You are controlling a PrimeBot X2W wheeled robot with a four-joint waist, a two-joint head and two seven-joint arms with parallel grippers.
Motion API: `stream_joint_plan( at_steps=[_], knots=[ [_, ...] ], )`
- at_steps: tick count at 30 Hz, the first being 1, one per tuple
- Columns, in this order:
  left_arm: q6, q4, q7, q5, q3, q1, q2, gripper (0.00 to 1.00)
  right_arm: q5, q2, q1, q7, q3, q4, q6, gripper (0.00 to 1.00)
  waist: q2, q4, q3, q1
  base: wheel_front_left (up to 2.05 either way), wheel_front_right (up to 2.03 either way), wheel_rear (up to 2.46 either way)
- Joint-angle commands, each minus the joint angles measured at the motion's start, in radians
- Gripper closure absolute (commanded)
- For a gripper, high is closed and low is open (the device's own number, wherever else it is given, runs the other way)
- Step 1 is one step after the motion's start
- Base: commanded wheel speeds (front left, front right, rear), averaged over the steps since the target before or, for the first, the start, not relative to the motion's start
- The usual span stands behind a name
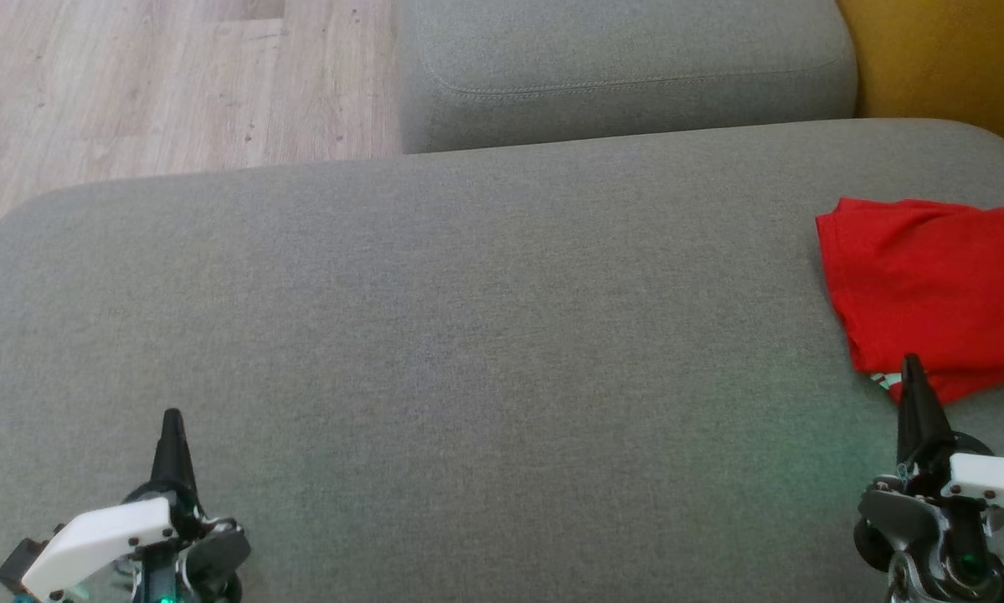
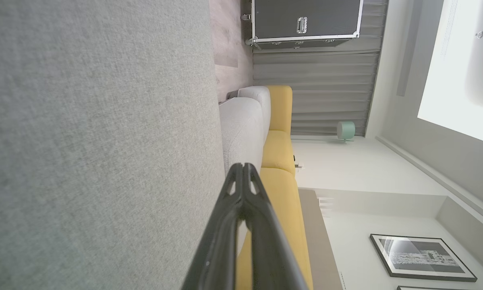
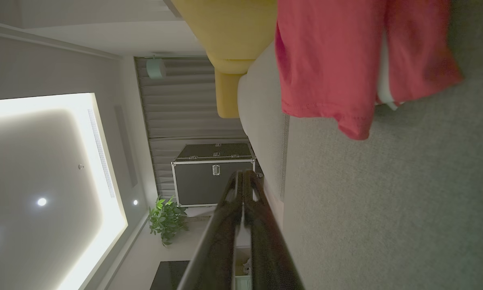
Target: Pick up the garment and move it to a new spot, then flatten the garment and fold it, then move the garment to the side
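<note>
Both of my end effectors hover over the near edge of the grey seat cushion (image 1: 468,335). My left end effector (image 1: 172,417) is at the cushion's near left corner, its two dark fingers pressed together and gripping nothing. My right end effector (image 1: 912,364) is at the cushion's near right, fingers likewise closed and empty. The red garment (image 1: 937,276) lies folded on the cushion's right end, running out of the head view. Its stitched hem faces the cushion's middle, and a bit of white shows at its near edge. My right fingertips sit just short of that near edge, and I cannot tell whether they touch it. Behind the cushion are a second grey cushion (image 1: 627,67), a yellow backrest (image 1: 945,59) and a wooden floor (image 1: 133,84).
</note>
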Motion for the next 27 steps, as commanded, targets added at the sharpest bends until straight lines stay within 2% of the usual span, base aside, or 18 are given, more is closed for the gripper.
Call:
stream_joint_plan(
  at_steps=[1,27],
  knots=[
    [-0.007,-0.029,0.008,0.002,0.042,-0.049,0.009,1.0,0.008,-0.005,-0.052,0.004,0.02,-0.038,-0.001,1.0,-0.0001,0.0,0.0,0.0,0.0,0.0,0.0],
    [-0.007,-0.028,0.015,0.01,0.051,-0.05,0.002,1.0,0.007,-0.004,-0.052,0.005,0.019,-0.038,-0.001,1.0,-0.0001,0.0,0.0,0.0,0.0,0.0,0.0]
  ],
)
